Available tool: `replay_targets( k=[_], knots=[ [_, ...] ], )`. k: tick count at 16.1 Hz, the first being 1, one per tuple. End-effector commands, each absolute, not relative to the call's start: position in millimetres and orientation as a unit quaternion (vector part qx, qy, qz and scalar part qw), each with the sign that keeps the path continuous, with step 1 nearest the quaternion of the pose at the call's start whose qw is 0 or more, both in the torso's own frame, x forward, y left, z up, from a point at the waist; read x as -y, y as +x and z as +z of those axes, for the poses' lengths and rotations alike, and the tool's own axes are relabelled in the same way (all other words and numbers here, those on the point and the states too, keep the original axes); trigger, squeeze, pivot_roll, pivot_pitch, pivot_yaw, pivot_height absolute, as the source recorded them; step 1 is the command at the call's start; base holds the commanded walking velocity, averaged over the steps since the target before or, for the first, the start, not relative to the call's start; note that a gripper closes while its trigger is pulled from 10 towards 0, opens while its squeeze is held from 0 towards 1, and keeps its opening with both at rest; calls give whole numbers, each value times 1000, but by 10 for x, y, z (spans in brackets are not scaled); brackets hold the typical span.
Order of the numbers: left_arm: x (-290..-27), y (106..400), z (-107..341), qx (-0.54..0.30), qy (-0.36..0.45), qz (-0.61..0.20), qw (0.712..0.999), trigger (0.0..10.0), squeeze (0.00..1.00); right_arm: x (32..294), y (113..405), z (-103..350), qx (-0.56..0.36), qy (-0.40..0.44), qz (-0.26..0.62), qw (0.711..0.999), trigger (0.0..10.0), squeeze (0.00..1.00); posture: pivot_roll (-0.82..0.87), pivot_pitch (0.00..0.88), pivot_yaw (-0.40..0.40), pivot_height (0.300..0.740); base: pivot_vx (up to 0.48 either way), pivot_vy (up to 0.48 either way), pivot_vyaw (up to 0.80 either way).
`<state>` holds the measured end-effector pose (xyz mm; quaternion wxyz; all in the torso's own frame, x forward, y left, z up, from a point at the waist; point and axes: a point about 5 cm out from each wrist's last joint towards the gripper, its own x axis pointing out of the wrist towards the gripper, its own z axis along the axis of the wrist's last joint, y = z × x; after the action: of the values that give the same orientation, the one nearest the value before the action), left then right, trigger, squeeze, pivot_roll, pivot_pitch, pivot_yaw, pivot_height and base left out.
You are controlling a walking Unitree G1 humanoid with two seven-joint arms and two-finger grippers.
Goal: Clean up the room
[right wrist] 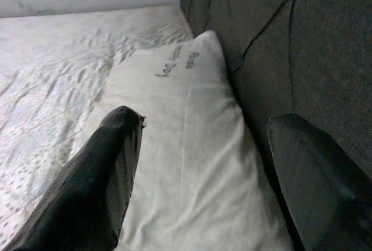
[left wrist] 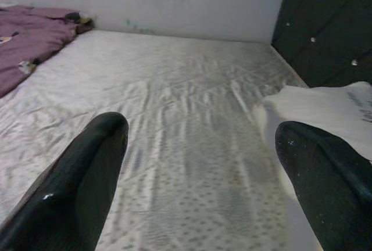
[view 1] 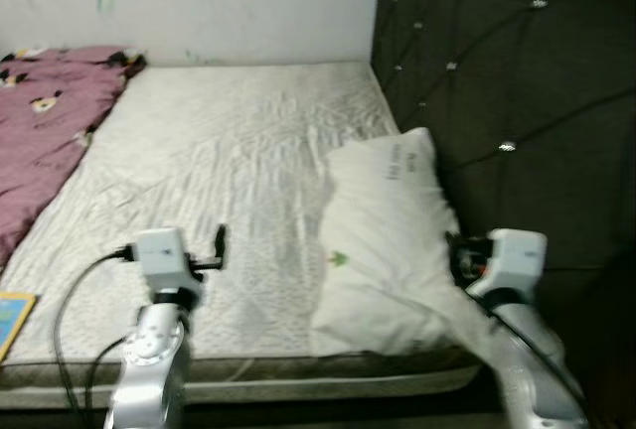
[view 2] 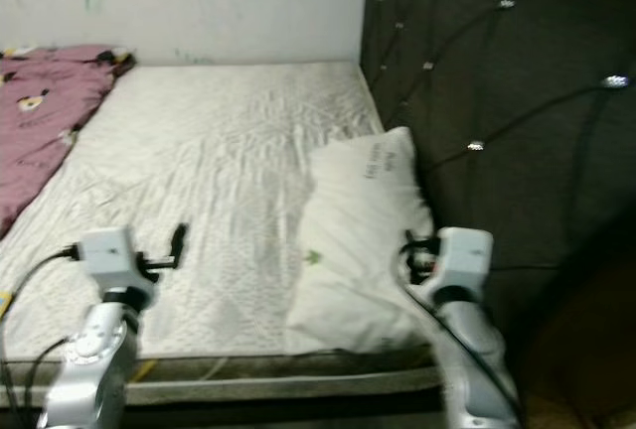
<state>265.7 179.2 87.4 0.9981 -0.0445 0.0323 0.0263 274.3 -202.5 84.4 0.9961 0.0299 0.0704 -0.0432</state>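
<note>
A white pillow (view 1: 383, 240) with small print lies on the right side of the bare white mattress (view 1: 229, 141), against the dark headboard. My right gripper (right wrist: 203, 164) hovers open just above the pillow's near end, one finger (right wrist: 104, 169) over the pillow and the other beside the headboard. My left gripper (left wrist: 200, 169) is open over the mattress near its front edge, left of the pillow, with nothing between its fingers (left wrist: 87, 175). A rumpled purple blanket (view 1: 45, 121) lies at the far left of the bed.
A dark tufted headboard (view 1: 517, 81) rises along the right side, and a white wall stands at the far end. A blue and yellow book (view 1: 10, 318) lies at the bed's near left corner. The mattress middle is bare.
</note>
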Motion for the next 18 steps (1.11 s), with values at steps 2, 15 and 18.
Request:
replay_targets(
  k=[2, 15, 18],
  knots=[
    [-1886, 2654, 904, -31, -35, 40, 998, 10000, 0, 1926, 2775, 865, -71, 41, -29, 996, 10000, 0, 6, 0, 52, 740, 0, 480, 0],
    [-1882, 2643, 918, -17, -27, 40, 999, 10000, 0, 1689, 2819, 873, -83, 13, 25, 996, 10000, 0, 9, 0, 48, 740, 0, 167, 0],
    [-1832, 2617, 894, -16, -24, 30, 999, 10000, 0, 1670, 2826, 878, -82, 11, 30, 996, 10000, 0, 12, 0, 43, 740, 0, 0, 0]
  ],
)
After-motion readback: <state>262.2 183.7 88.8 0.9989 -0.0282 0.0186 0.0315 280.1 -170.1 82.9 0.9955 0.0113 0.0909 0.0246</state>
